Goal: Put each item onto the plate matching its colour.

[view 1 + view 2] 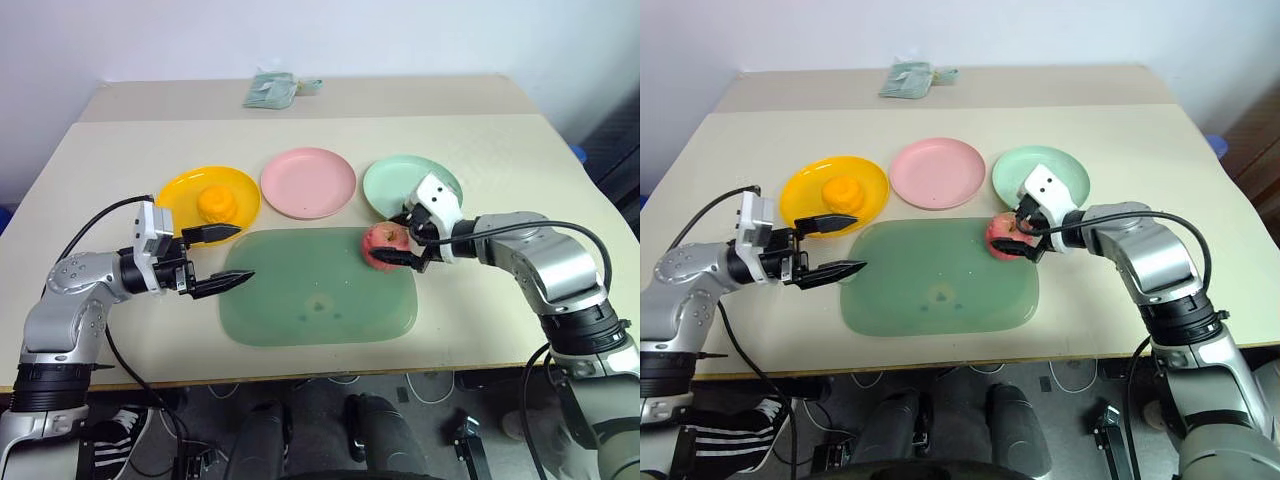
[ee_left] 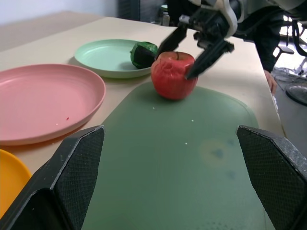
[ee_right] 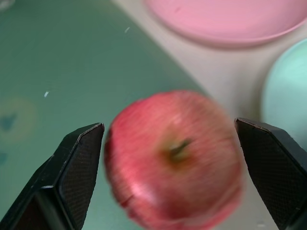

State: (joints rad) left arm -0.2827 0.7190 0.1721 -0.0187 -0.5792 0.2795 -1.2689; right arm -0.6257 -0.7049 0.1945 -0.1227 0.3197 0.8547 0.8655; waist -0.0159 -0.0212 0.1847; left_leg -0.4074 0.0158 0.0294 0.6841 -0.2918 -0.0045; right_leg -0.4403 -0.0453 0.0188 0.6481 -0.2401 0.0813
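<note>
Table (image 1: 520,150): mat (image 1: 300,320) central | apple (image 1: 383,242) on mat edge, between wide right gripper (image 1: 412,240) fingers, ungripped | left gripper (image 1: 228,258) wide, empty | left wrist view reveals green ball (image 2: 143,53) on green plate (image 2: 103,57) | orange (image 1: 215,202) on yellow plate (image 1: 180,190)

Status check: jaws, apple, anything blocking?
Left gripper open, empty. Right gripper open, jaws astride the apple on the green mat's edge, not clamped. Pink plate bare, path clear. Orange on yellow plate.
</note>
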